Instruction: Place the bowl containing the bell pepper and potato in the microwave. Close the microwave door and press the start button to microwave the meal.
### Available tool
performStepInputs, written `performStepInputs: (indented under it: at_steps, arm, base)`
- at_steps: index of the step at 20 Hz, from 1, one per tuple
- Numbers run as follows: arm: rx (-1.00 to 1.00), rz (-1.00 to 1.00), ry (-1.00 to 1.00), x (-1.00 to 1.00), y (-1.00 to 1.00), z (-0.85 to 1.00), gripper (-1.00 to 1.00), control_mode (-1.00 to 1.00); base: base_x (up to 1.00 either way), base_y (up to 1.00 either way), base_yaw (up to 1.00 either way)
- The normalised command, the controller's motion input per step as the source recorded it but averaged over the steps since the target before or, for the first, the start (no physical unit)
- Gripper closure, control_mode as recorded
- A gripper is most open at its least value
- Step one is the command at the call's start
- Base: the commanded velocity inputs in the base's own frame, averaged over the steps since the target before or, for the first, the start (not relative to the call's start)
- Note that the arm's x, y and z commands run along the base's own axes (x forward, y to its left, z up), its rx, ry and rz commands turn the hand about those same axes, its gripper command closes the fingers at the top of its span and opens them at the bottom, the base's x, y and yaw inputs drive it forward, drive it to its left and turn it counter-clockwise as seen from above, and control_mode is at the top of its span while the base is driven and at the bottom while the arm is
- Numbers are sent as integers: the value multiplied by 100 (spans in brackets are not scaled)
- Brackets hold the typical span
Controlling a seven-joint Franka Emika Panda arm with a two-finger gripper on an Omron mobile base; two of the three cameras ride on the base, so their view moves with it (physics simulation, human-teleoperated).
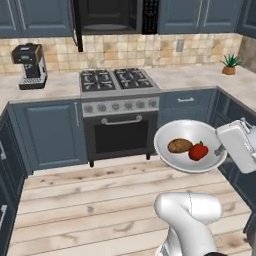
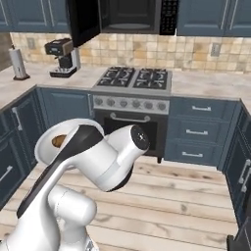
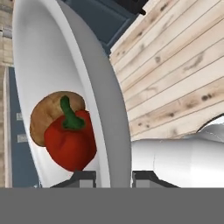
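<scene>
The wide white bowl (image 1: 176,131) hangs in the air above the wooden floor, in front of the oven. In it lie the tan potato (image 1: 179,145) and the red bell pepper (image 1: 198,151), side by side. My gripper (image 1: 219,149) is shut on the bowl's right rim. In the hand view the rim (image 3: 114,131) passes between my two fingertips (image 3: 83,177), and the pepper (image 3: 70,141) lies in front of the potato (image 3: 46,114). The black microwave (image 1: 111,16) sits high above the stove, its door (image 1: 78,27) swung open to the left. In the right base view my arm hides most of the bowl (image 2: 45,148).
A gas stove (image 1: 116,79) tops a black oven (image 1: 120,136) straight ahead. A coffee machine (image 1: 30,65) stands on the left counter and a potted plant (image 1: 230,64) at the back right. Blue cabinets (image 1: 235,115) stand close to the hand on the right.
</scene>
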Motion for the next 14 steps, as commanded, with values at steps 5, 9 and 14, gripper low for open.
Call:
performStepInputs:
  at_steps: [5, 9, 14]
  arm:
    - [0, 0, 0, 0, 0, 0, 100, 100]
    - [0, 0, 0, 0, 0, 0, 100, 100]
    - [0, 0, 0, 0, 0, 0, 100, 100]
  base:
    - [65, 0, 1]
    - [78, 0, 0]
    - [84, 0, 0]
